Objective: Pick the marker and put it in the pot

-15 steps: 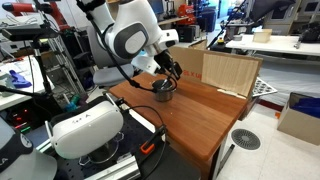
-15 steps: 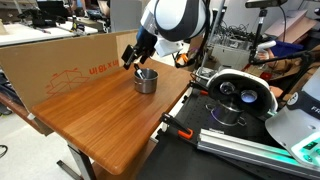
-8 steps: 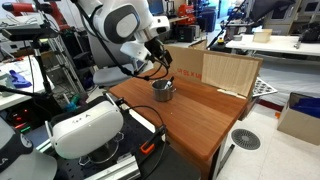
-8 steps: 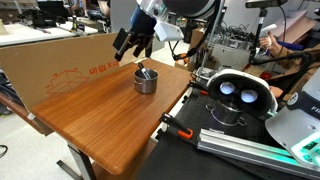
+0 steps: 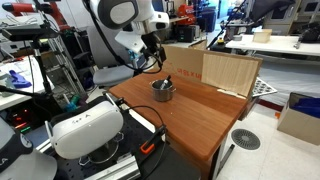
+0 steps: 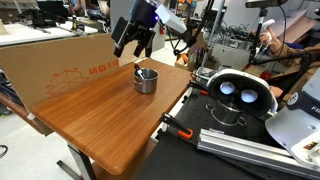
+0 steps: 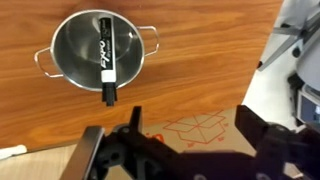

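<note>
- In an exterior view, the hand (image 5: 151,55) hangs above the small round metal pot (image 5: 163,90) on the wooden tabletop (image 5: 200,115).
- In an exterior view, the hand (image 6: 133,45) tilts over the pot (image 6: 146,80).
- Wrist view: hand (image 7: 180,150) released, empty. The slim marker (image 7: 105,58) lies in the pot (image 7: 70,40), one end past the rim.

In my keeping: pot (image 7: 70,45), grey metal, polished and reflective inside; marker (image 7: 105,58), glossy black plastic with a white label; surface (image 7: 200,60), smooth reddish wood, satin sheen, fine grain; my claw (image 7: 185,152), matt black.
</note>
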